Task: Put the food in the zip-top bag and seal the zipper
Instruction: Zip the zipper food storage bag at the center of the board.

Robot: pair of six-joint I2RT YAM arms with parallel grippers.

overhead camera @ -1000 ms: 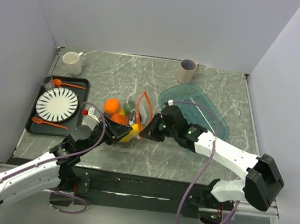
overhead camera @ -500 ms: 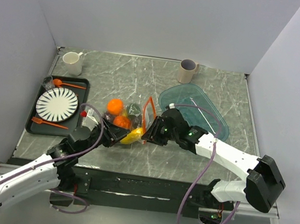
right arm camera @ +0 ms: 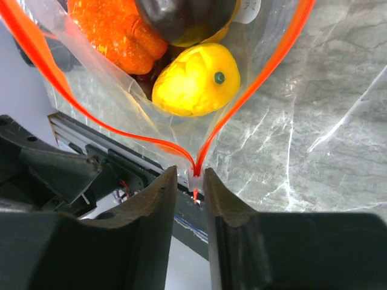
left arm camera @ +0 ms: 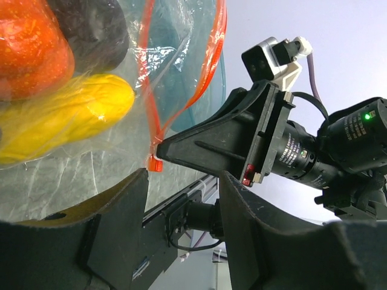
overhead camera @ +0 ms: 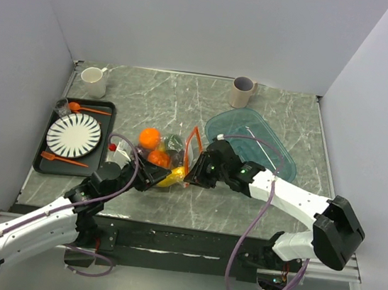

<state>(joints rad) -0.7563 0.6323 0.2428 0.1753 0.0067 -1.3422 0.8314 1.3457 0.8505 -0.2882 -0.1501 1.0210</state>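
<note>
So the clear crinkly zip-top bag (overhead camera: 171, 158) is sitting mid-table in the overhead view, just left of the translucent teal bowl (overhead camera: 269, 146). The food looks to be inside it. The right wrist view shows a yellow toy lemon (right arm camera: 196, 81), a bumpy orange fruit (right arm camera: 112, 27) and a dark plum (right arm camera: 181, 15) through the plastic.

The right gripper (right arm camera: 190, 175) is closing on the small slider tab (right arm camera: 195, 179) at the bottom centre of its own view. That's where the two halves of the orange-red zipper strip (right arm camera: 30, 39) meet in a V. Above that the mouth gapes wide, so I'd say sealing has barely started.

Here's what worries me:
- The left gripper (left arm camera: 182, 175) has its jaws spread and nothing between them, as far as I can see. If the right one pulls the slider with nobody anchoring the bag, the whole bag probably just drags along.
- The lemon sits right up near the V. It could wedge between the tracks and stall the slider.
- The tab is tiny, so a sideways tug could pop it out of the pinch.
- If the bag tips while it's open, fruit rolls out.
</note>
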